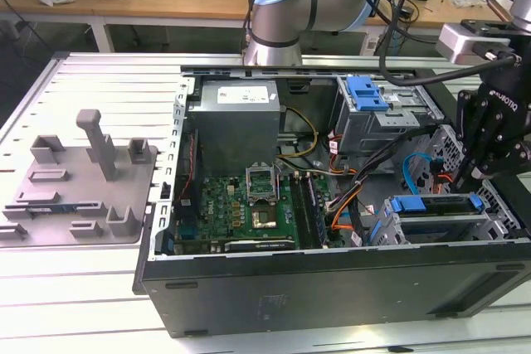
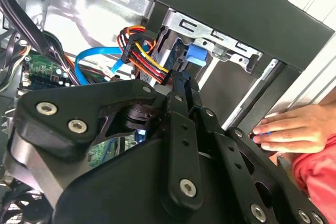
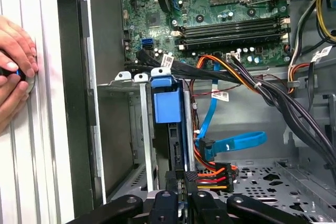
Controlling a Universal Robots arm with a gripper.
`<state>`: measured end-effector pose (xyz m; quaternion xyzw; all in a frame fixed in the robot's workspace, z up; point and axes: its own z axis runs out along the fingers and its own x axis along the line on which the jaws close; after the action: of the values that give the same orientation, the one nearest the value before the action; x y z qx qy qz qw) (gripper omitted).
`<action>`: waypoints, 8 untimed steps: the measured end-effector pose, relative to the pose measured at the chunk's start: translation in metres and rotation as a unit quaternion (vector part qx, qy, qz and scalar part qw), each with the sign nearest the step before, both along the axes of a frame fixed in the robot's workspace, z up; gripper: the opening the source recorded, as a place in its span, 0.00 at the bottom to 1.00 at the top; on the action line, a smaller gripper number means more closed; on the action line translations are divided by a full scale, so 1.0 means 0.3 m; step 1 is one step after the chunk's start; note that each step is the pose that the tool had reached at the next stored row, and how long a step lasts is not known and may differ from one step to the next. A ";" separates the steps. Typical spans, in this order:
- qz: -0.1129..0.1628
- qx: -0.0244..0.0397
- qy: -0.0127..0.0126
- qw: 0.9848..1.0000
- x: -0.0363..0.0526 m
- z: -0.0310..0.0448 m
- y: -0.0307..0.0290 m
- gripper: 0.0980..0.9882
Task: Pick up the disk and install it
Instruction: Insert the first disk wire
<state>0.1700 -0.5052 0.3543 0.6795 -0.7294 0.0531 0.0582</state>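
The disk (image 1: 436,205), silver in its blue carrier, sits slotted in the lower drive cage at the exterior view's right, near the case's front wall. In the first wrist view the disk (image 3: 169,106) stands edge-on between the cage rails, blue tab outward. My gripper (image 1: 479,173) hangs over the disk's right end. Seen in both wrist views, the gripper (image 3: 183,178) (image 2: 185,83) is nearly shut, its tips at the disk's near edge. I cannot tell whether they touch it.
The open computer case (image 1: 332,288) holds a motherboard (image 1: 249,201), a power supply (image 1: 236,122) and an upper bay with a blue latch (image 1: 366,93). Orange power wires (image 3: 212,177) and a blue data cable (image 3: 231,142) lie beside the cage. A person's hand (image 3: 14,72) rests outside the case.
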 end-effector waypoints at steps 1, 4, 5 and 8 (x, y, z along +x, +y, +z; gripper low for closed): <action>0.000 0.000 0.000 1.000 0.000 0.000 0.000 0.08; 0.000 0.000 0.000 1.000 -0.001 0.000 0.000 0.08; 0.000 0.000 0.000 1.000 -0.002 0.000 0.000 0.08; 0.000 0.000 0.000 1.000 -0.006 -0.001 0.000 0.08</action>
<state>0.1683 -0.5052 0.3540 0.6797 -0.7293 0.0531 0.0581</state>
